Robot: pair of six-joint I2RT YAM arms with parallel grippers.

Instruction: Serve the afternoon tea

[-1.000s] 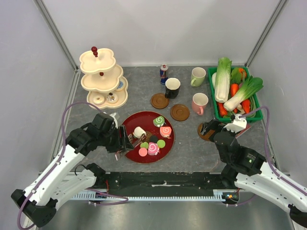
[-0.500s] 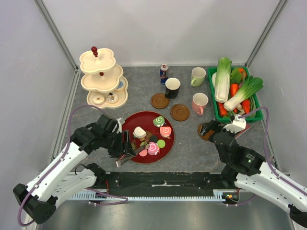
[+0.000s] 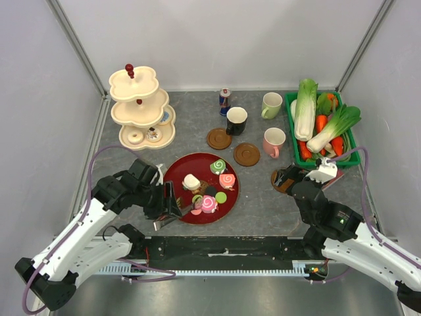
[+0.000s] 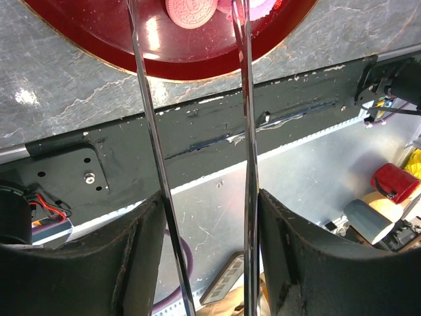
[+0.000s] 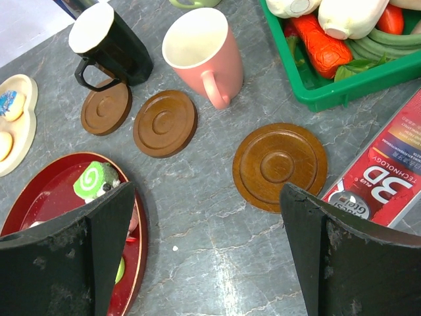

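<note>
A red plate [image 3: 176,172] holds several toy pastries: a green swirl roll [image 3: 218,166], pink swirl rolls [image 3: 227,180], a white roll [image 3: 191,182] and a pink macaron [image 3: 197,210]. My left gripper [image 3: 161,201] holds metal tongs [image 3: 179,209]. In the left wrist view the two tong blades [image 4: 148,131] reach to the pink macaron [image 4: 191,9] at the plate's near rim [image 4: 99,39]. Black [image 3: 236,120], pale green [image 3: 271,105] and pink [image 3: 273,141] mugs stand behind. My right gripper [image 5: 207,230] is open and empty, beside a wooden coaster [image 5: 279,164].
A cream tiered stand [image 3: 139,108] with a donut [image 3: 135,136] stands back left. Two more coasters [image 3: 219,138] [image 3: 247,154] lie by the mugs. A drink can [image 3: 224,101] stands behind. A green vegetable basket [image 3: 322,125] is at the right. A red box [image 5: 388,164] lies by my right gripper.
My left gripper has swung the tongs from the plate's left side toward its near rim, the tips now at the pink macaron. The right arm has not moved.
</note>
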